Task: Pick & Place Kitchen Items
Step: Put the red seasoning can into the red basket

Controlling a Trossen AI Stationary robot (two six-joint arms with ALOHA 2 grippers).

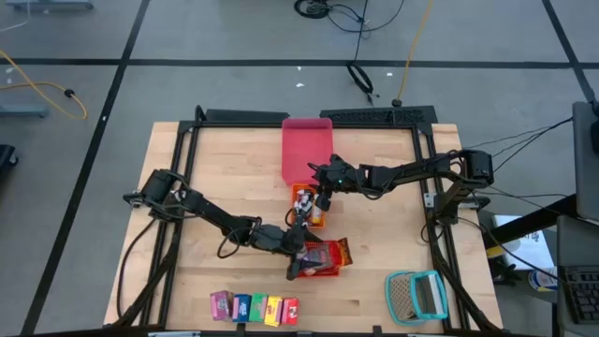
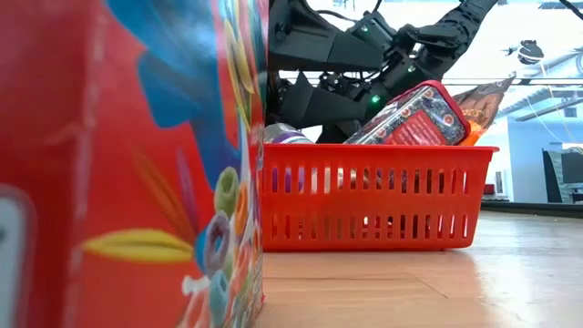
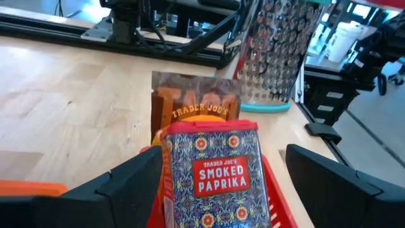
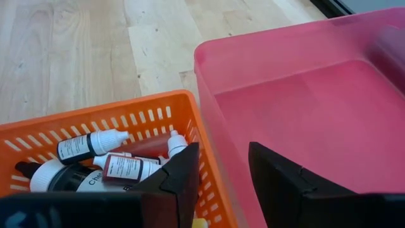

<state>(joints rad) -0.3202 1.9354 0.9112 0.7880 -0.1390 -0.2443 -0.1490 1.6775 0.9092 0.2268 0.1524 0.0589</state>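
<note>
Nearest the low camera you had a red carton (image 2: 118,164) filling the frame's left side, one of the row of small cartons (image 1: 254,307) that stood along the counter (image 1: 374,281) edge, none of them yet put in a basket. Behind it sat the red basket (image 2: 378,196) with a paprika tin (image 3: 215,174) lying tilted in it and a brown spice packet (image 3: 193,101) just behind the tin.

So, as far as the pictures let you judge, part of the job was done: tin and packet were in the red basket, and several tiny bottles (image 4: 95,144) with white caps lay in the orange basket (image 4: 107,123). The pink tray (image 4: 304,101) looked bare where it showed. The five cartons remained.

Your left claw (image 3: 221,180) stood wide open around the paprika tin, one finger on either side with a gap at each, so it had hold of nothing; the tin rested on the basket by itself. Whether the tin touched a finger lower down you could not tell.

Your right claw (image 4: 223,174) hung above the seam between orange basket and pink tray, fingers partly apart and empty, the bottles just beside it below.
</note>
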